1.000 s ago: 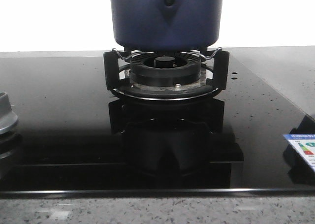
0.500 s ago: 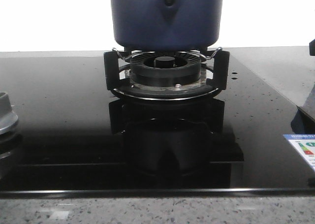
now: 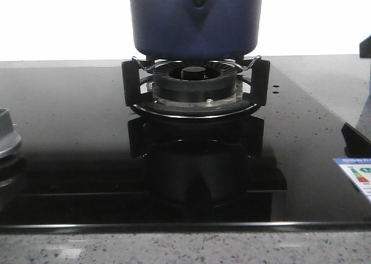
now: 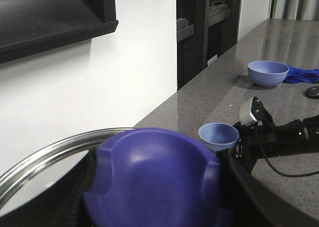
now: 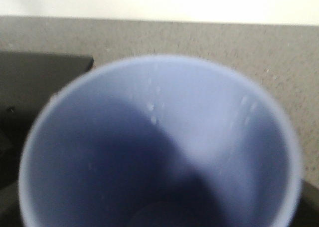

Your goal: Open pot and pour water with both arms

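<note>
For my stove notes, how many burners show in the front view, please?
1: the centre burner under the pot; more may be out of view.

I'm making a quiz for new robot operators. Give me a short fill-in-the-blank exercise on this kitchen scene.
1. The dark blue pot sits on a gas ____ of the black glass stove.
2. In the left wrist view, the round purple knob belongs to the pot's ____.
3. The right wrist camera looks straight down into a pale blue ____.
4. Farther along the grey counter stands a blue ____.

Missing words: burner; lid; cup; bowl
</note>
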`<state>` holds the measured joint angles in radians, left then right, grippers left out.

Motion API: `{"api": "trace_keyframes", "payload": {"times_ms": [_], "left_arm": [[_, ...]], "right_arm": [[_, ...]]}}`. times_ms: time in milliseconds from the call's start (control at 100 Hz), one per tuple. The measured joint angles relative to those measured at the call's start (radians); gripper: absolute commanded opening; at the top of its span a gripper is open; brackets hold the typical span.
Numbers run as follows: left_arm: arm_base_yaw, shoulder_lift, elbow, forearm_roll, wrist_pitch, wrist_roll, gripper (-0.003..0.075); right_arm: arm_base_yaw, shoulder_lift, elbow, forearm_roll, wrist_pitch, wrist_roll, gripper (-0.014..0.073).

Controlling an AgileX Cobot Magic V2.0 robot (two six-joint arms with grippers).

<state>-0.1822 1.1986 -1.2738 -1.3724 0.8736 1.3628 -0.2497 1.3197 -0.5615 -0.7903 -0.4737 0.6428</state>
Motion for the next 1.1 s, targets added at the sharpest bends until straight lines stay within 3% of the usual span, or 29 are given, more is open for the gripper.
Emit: {"api": "trace_keyframes", "payload": {"times_ms": [330, 640, 760, 980, 1100], "left_arm": [[-0.011, 0.074, 0.000, -0.056, -0.004, 0.035, 0.0200], [-0.162, 0.242, -0.043, -0.129, -0.069, 0.207, 0.0200], [-0.189, 0.310, -0.079, -0.141, -0.109, 0.222, 0.0200], [-0.191, 0.432, -0.152, -0.148, -0.136, 0.235, 0.0200], [-0.200, 0.488, -0.184, -0.154, -0.136, 0.237, 0.0200]], "right_arm": [[0.000, -0.213, 0.000, 0.000, 0.018, 0.016, 0.0649], [0.000, -0.446, 0.004, -0.004, 0.078, 0.087, 0.0632], [0.025, -0.524, 0.004, -0.003, 0.124, 0.089, 0.0486], [0.090, -0.624, 0.004, -0.022, 0.202, 0.091, -0.0052], [0.097, -0.639, 0.004, -0.031, 0.217, 0.091, -0.0067]]}}
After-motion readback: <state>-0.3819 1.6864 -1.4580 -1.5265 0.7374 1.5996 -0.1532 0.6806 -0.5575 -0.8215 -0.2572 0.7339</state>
